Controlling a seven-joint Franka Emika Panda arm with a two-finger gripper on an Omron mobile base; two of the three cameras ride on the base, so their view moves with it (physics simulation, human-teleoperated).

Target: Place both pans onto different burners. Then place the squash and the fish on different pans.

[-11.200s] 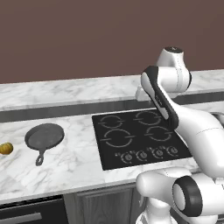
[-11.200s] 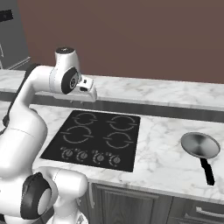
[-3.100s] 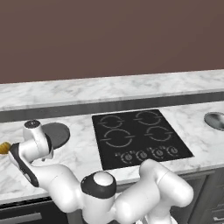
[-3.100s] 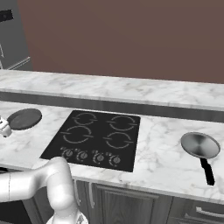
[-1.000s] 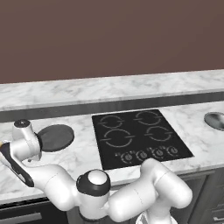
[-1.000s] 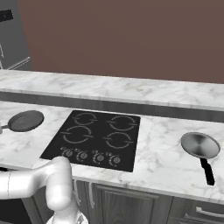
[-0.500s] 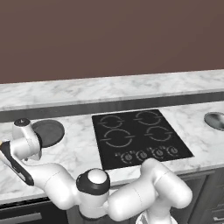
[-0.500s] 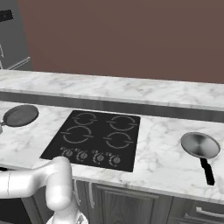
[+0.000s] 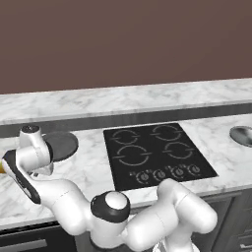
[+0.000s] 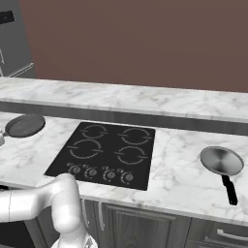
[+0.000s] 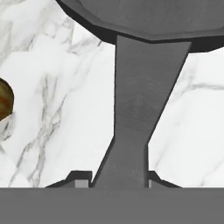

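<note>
My gripper [image 11: 114, 179] is shut on the flat handle of the dark grey skillet [image 11: 144, 13], with a fingertip on each side of it. The skillet [image 9: 61, 145] is at the left of the counter, left of the black cooktop [image 9: 157, 155], and is also in the right base view [image 10: 24, 125]. The yellow-orange squash [image 11: 4, 98] lies on the marble beside the handle, at the counter's far left [image 9: 1, 167]. The silver pan [image 10: 222, 161] with its black handle rests on the counter right of the cooktop [image 10: 104, 152]. Its burners [image 10: 92, 131] are bare. The fish is out of view.
A raised marble ledge [image 10: 145, 101] runs along the back of the counter, in front of a brown wall. A row of knobs [image 9: 160, 173] lines the cooktop's front edge. The arm's white links [image 9: 64, 197] curl low in front of the counter at the left.
The jaws have closed on the skillet's handle. The skillet has shifted slightly upward in both base views.
</note>
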